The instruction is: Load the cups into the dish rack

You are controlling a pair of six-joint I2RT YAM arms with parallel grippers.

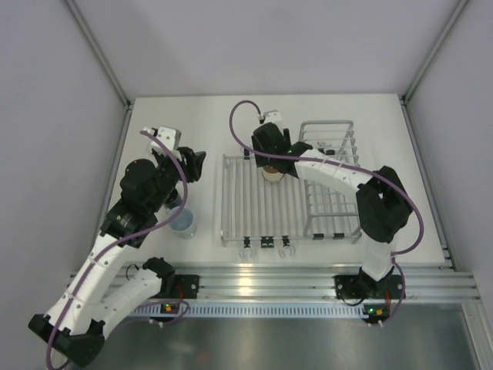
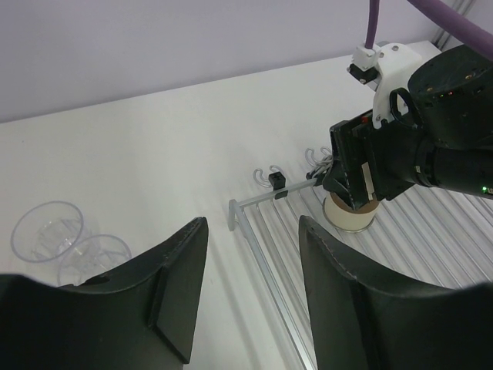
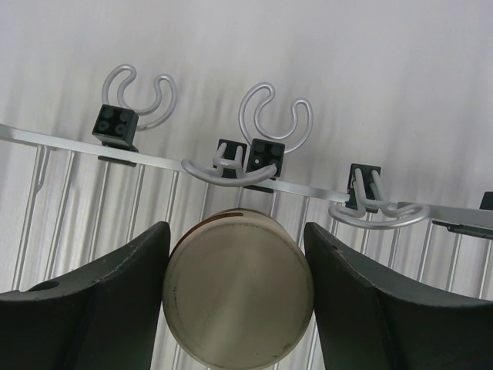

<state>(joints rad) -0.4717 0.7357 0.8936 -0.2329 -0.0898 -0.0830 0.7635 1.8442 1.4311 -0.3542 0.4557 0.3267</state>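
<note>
The tan-and-brown cup (image 3: 239, 297) stands upside down on the flat bars of the dish rack (image 1: 240, 202), near its far rail; it also shows in the top view (image 1: 271, 175) and the left wrist view (image 2: 350, 212). My right gripper (image 3: 237, 231) reaches down over it with a finger against each side, shut on it. My left gripper (image 2: 253, 231) is open and empty above the table, just left of the rack's left rail. A clear cup (image 2: 48, 231) sits on the table to its left. A pale blue cup (image 1: 183, 223) stands near the left arm. The dark blue mug is out of view.
The taller wire basket section (image 1: 331, 139) adjoins the flat bars on the right. Black clips with silver hooks (image 3: 139, 108) line the far rail, and more hooks (image 1: 266, 245) hang off the near rail. Grey walls enclose the table on three sides.
</note>
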